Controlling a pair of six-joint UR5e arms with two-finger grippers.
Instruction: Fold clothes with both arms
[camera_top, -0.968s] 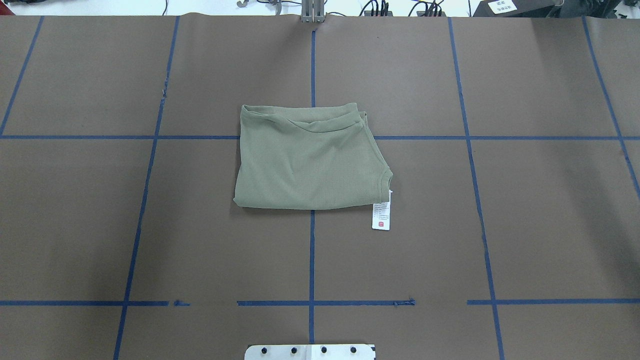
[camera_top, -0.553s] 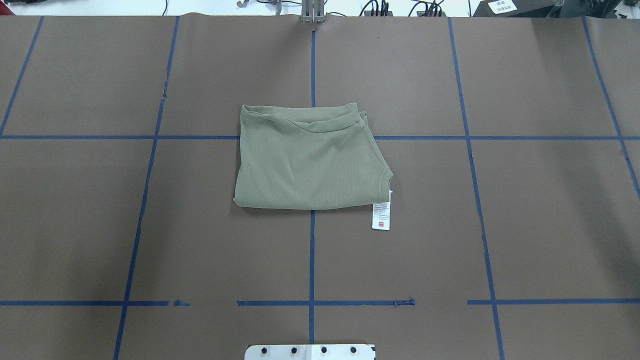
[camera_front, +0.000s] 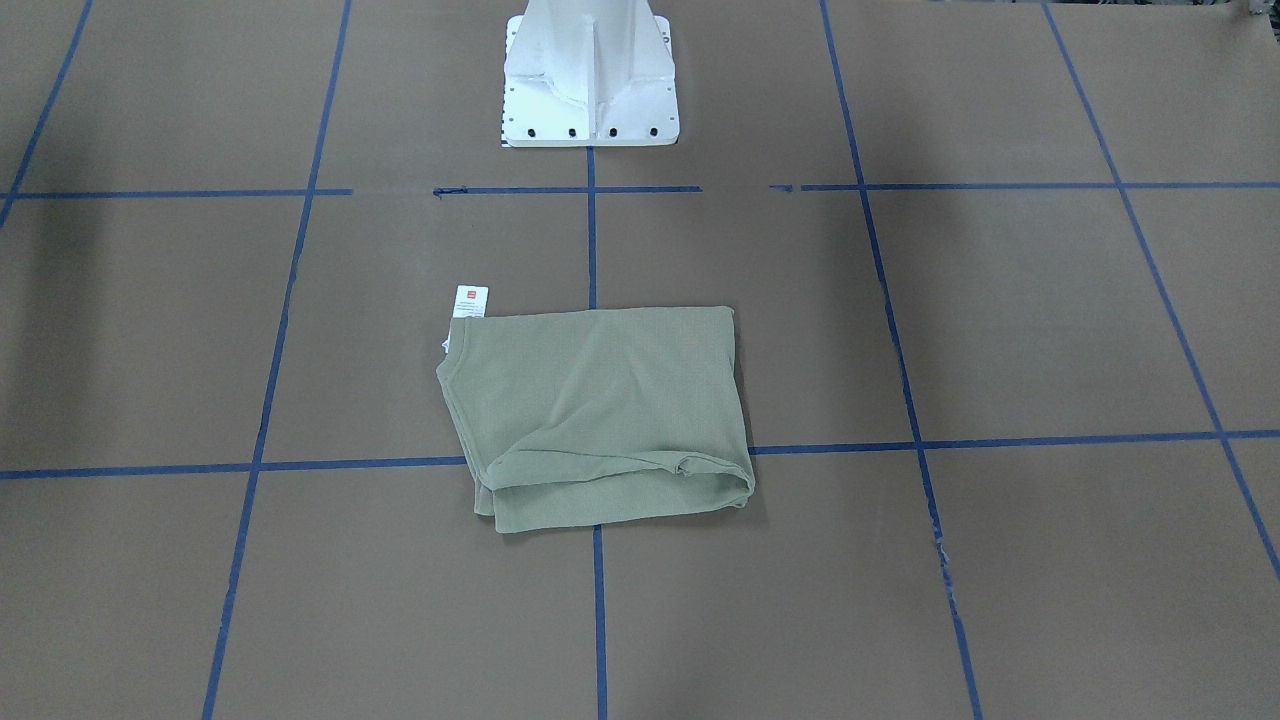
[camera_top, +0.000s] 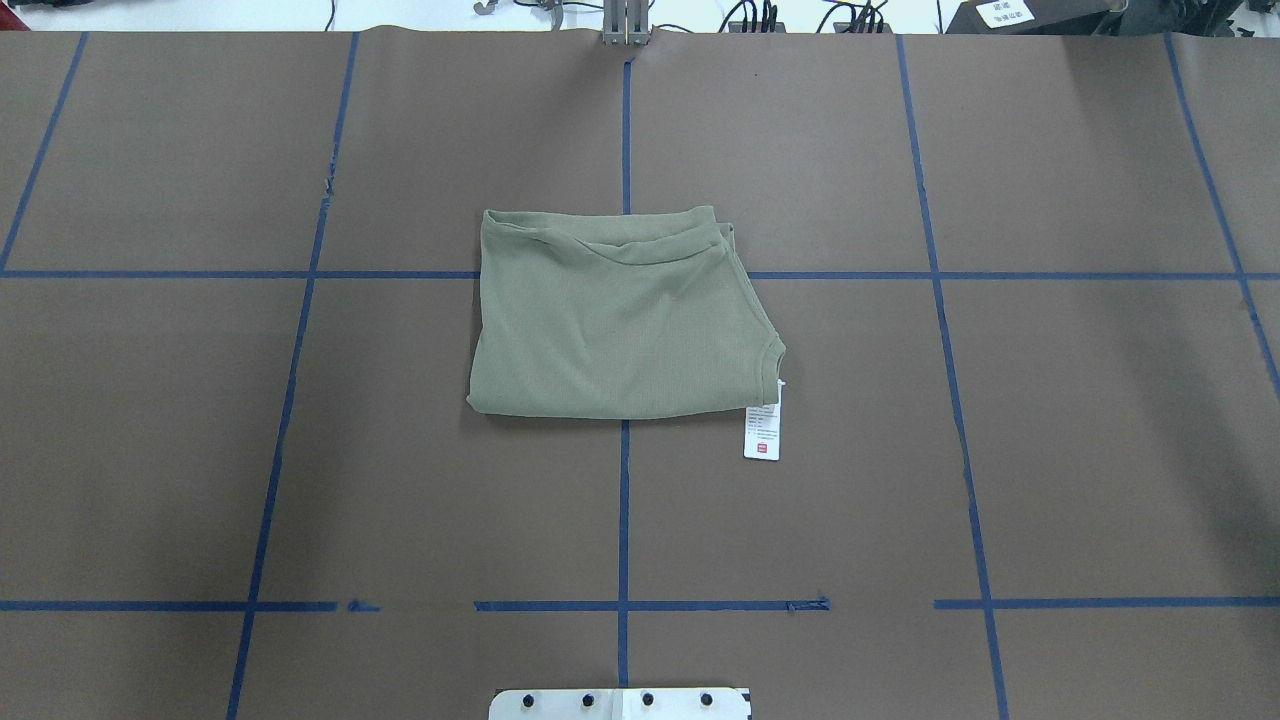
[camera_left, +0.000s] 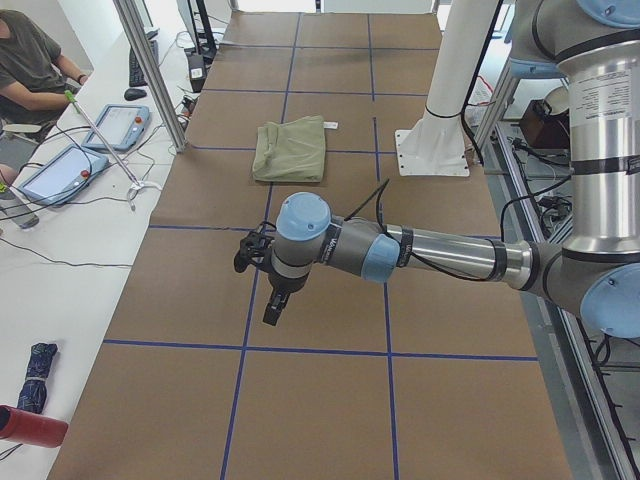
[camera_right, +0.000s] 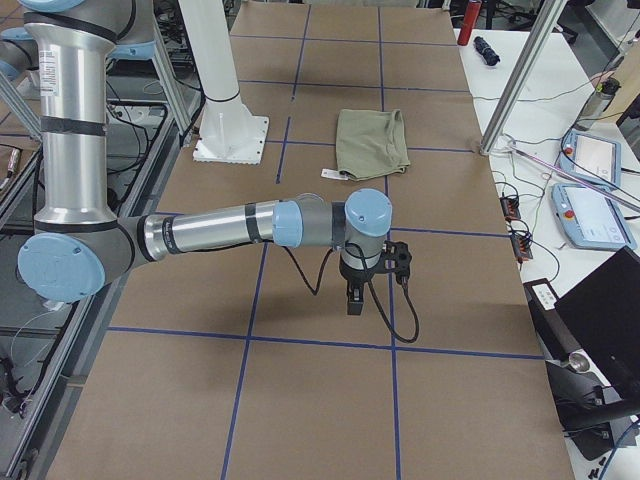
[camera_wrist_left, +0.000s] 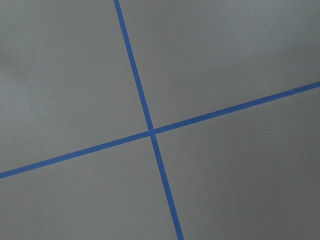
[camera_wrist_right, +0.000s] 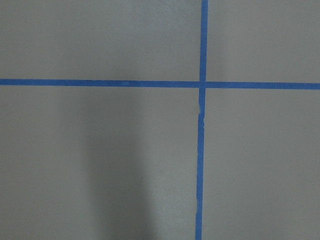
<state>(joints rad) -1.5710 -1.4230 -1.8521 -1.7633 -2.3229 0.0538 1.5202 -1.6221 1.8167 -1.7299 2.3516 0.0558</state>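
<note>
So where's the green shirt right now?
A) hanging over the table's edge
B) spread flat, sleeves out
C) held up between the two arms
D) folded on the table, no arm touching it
D: the shirt lies folded on the table, while the left gripper and right gripper hang over the table well away from it.

There is one folded pale green knit shirt (camera_top: 620, 320), one white paper tag (camera_top: 762, 435), one white metal base (camera_front: 590, 80), and two grey metal robot arms: left arm (camera_left: 450, 255), right arm (camera_right: 210, 228).
</note>
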